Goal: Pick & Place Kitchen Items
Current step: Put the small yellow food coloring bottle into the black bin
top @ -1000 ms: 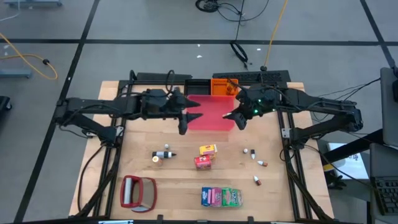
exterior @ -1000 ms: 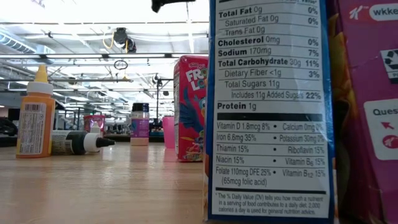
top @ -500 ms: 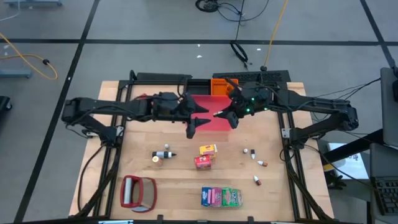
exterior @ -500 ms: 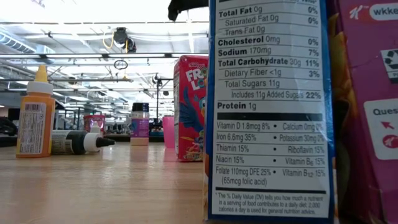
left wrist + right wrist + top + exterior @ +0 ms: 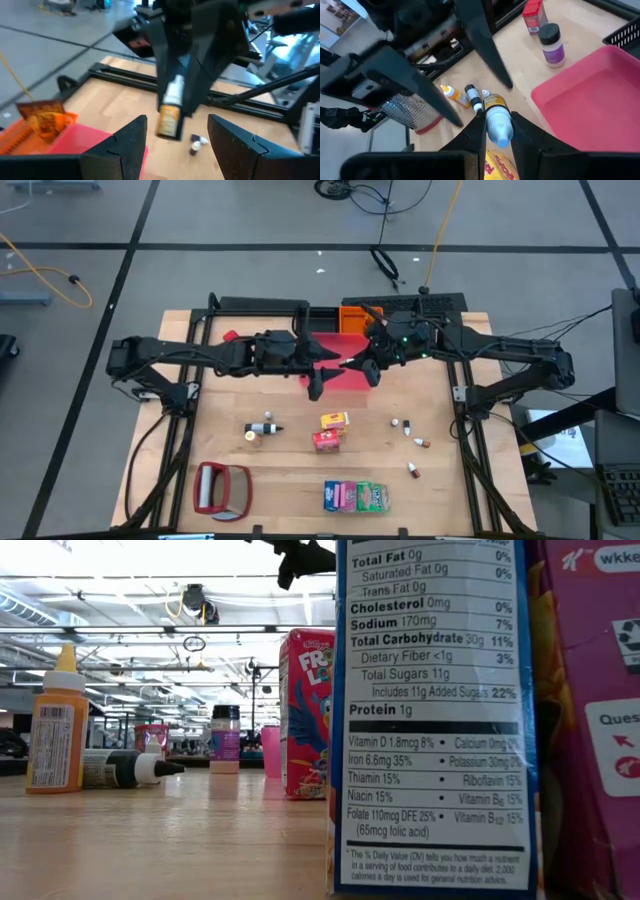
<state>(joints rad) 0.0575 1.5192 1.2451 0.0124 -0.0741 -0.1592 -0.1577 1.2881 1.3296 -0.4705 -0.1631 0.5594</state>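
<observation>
Gripping a small white-capped bottle with a brown-and-yellow label, the right arm's tool hangs over the square red plastic tray at the back middle of the wooden table; its two dark fingers press the bottle from both sides, and the left wrist view shows the same bottle pinched upright between them. Facing it just to the left in the high view, the left arm's tool hovers with its fingers spread wide and nothing between them. On the table in front of the tray lie a small yellow carton and a small red carton close together, with a dark bottle and a small orange-yellow squeeze bottle to their left. Four tiny bottles are scattered to the right. At the front edge a pink, a green and a blue packet stand side by side, and a red-framed silvery flat object lies at the front left. A purple-labelled jar and a small red container stand near the tray's left side in the right wrist view.
</observation>
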